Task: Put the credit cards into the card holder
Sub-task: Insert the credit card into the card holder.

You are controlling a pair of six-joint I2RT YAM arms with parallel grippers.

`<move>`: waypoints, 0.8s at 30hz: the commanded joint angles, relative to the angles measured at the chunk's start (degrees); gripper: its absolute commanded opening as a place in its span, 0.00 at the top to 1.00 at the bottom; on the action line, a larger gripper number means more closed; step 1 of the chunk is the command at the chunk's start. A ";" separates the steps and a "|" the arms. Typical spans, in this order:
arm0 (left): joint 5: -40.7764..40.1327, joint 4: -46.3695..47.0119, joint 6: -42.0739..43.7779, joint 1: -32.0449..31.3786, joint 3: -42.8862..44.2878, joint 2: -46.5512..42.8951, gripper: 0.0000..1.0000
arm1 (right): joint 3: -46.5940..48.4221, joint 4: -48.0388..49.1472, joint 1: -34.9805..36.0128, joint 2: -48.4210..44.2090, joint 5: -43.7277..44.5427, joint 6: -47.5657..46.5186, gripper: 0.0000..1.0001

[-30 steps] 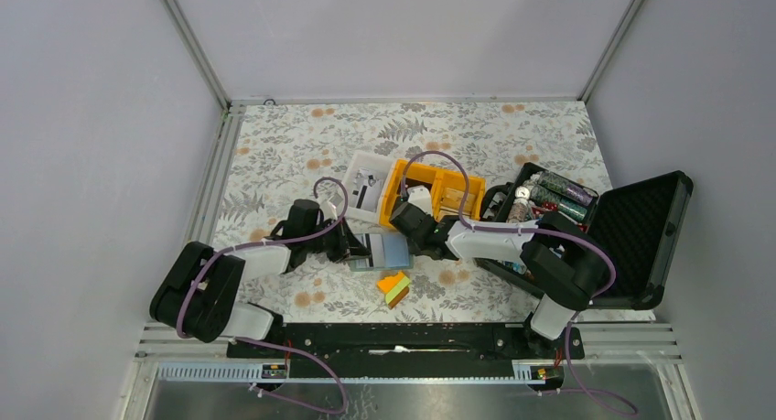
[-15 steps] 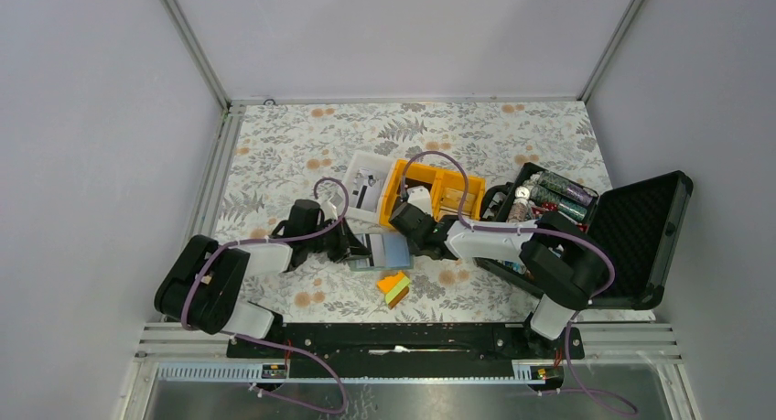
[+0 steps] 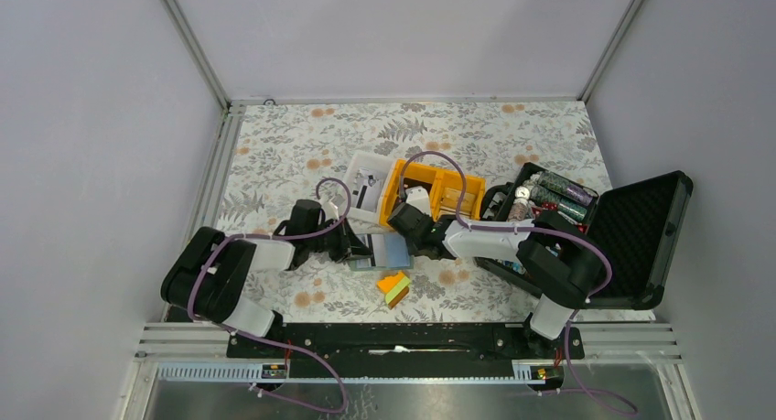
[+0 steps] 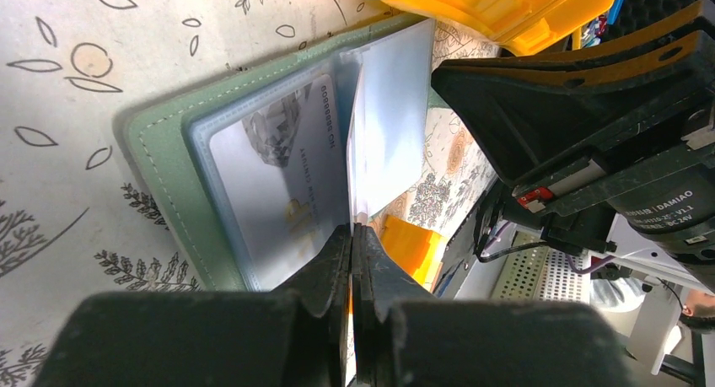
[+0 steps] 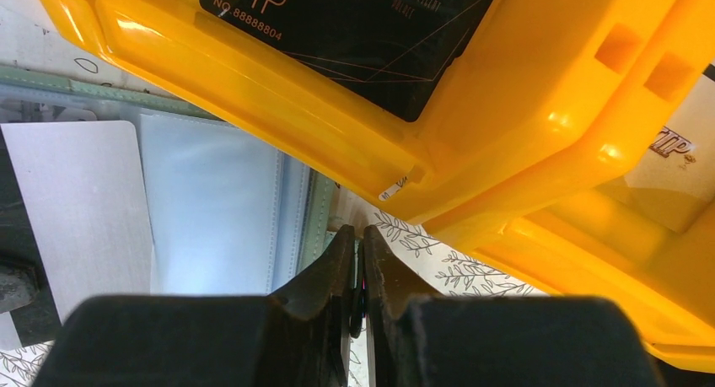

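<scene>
Left jaws were shut, seemingly pinching the near edge of a pale card with a black stripe over the holder (image 4: 156, 176); the card stood up from their tips. Just left of that card another pale card (image 4: 278, 176) sat in a pocket, so the job looked partly done. Right jaws were all but closed, and whether anything thin sat in the slit could not be told. Beyond their tips the holder's open pockets lay to the left on the counter (image 5: 455, 269). The bin (image 5: 278, 109) just above held a black card (image 5: 354, 33) and a tan card (image 5: 683, 176), both left to move.
</scene>
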 commanded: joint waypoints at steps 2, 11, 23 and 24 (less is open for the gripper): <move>2.09 3.47 0.09 -0.07 1.52 1.60 1.00 | 2.19 -0.13 0.87 0.70 1.74 0.97 0.97; 3.63 5.10 -0.43 -0.82 2.15 3.75 1.00 | 2.31 -0.19 0.92 0.60 1.75 1.07 0.99; 4.59 5.53 -0.28 -1.12 4.22 7.18 1.00 | 2.61 -0.73 1.14 0.31 2.01 1.26 1.00; 4.58 5.53 -0.23 -1.25 4.43 7.60 1.00 | 2.55 -0.73 1.25 0.31 2.00 1.23 1.00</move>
